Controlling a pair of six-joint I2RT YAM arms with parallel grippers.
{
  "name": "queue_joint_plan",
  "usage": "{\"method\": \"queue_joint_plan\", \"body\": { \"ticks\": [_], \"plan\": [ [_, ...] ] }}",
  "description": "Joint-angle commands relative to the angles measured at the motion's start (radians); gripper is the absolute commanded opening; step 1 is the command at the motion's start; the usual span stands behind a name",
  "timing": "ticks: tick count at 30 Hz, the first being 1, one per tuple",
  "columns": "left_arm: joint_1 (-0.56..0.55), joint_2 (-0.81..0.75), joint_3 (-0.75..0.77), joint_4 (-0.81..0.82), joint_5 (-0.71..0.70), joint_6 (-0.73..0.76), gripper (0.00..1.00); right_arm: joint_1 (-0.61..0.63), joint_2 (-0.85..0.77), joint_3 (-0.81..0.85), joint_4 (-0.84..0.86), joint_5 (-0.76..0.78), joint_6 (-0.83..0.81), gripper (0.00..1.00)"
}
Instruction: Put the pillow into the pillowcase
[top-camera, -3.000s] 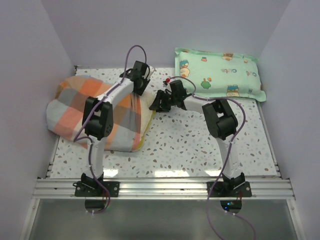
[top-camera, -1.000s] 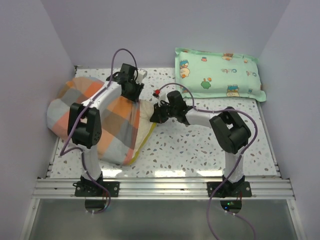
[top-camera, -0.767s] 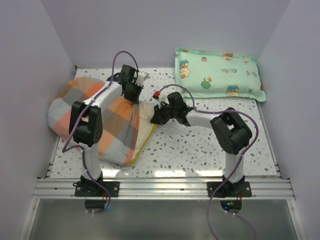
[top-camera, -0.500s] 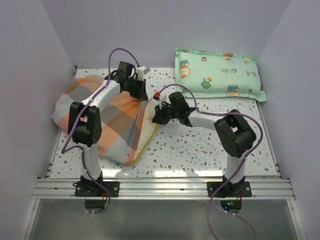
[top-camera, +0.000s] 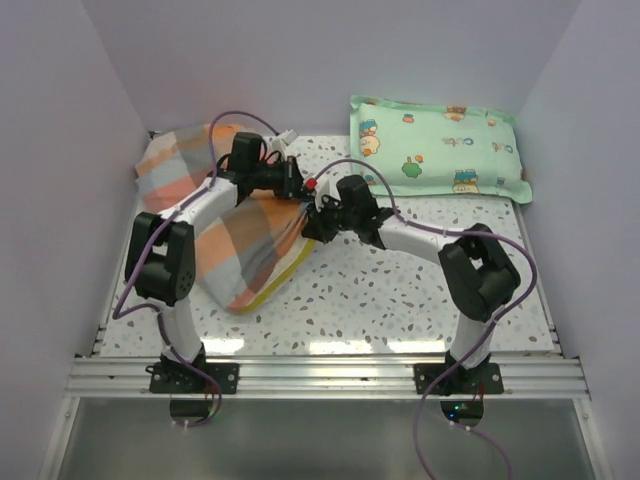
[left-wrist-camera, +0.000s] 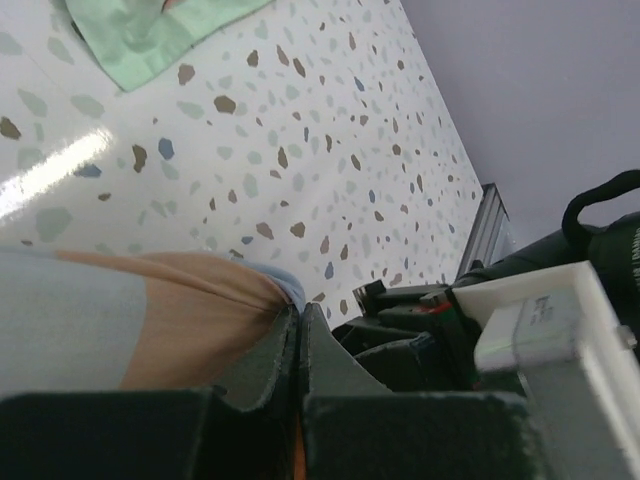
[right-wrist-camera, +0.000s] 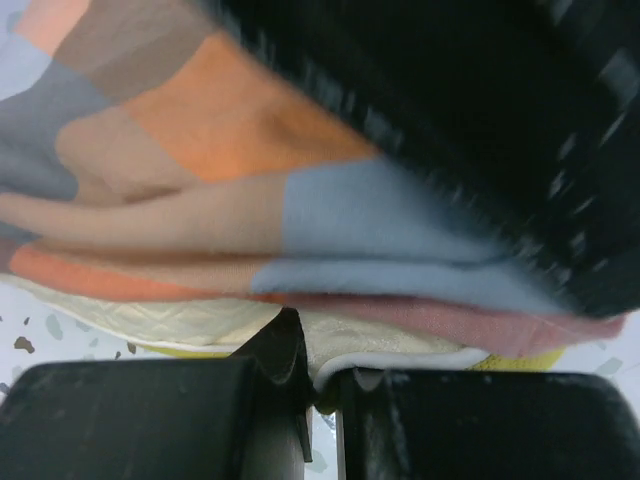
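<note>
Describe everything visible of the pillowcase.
The pillowcase is soft fabric in an orange, grey, pink and pale blue plaid. It is bulging and creased and lies on the left of the speckled table, with its far end bunched near the back-left corner. The pillow is mostly inside, and only a cream-yellow edge shows at the mouth. The left tool is shut on the mouth hem. The right tool pinches the pillow edge just beneath.

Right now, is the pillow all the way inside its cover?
Not quite. Most of the pillow sits inside the pillowcase. The left gripper pinches the case's edge, and the right gripper pinches the pillow's rim. Left to do: tuck in the yellow edge that pokes out at the opening.
</note>
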Motion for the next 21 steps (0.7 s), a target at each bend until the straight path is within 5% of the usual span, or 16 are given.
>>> {"method": "queue_joint_plan", "body": {
  "ticks": [1,6,9,11,14,17,21],
  "plan": [
    [-0.062,-0.113,-0.145,0.081,0.222,-0.1,0.0,0.002,-0.047,0.106,0.07,0.037,-0.017,0.0],
    [-0.079,-0.158,-0.346,0.06,0.222,-0.057,0.0,-0.024,-0.02,0.14,0.09,0.069,0.023,0.0],
    [-0.067,-0.14,-0.245,-0.067,0.174,0.065,0.0,-0.023,0.016,0.132,0.093,0.08,0.066,0.0],
    [-0.027,-0.097,-0.162,-0.161,0.143,0.189,0.24,-0.024,0.011,0.12,0.081,0.06,0.081,0.1],
    [0.055,-0.094,-0.045,-0.308,0.038,0.312,0.54,-0.026,-0.03,0.089,0.003,0.031,0.1,0.44],
    [0.141,-0.135,-0.03,-0.356,-0.018,0.409,0.68,-0.046,-0.084,0.052,-0.105,-0.033,0.13,0.61],
    [0.169,-0.209,-0.005,-0.477,-0.13,0.604,0.75,-0.179,-0.162,0.003,-0.2,-0.218,0.275,0.61]
  ]
}}
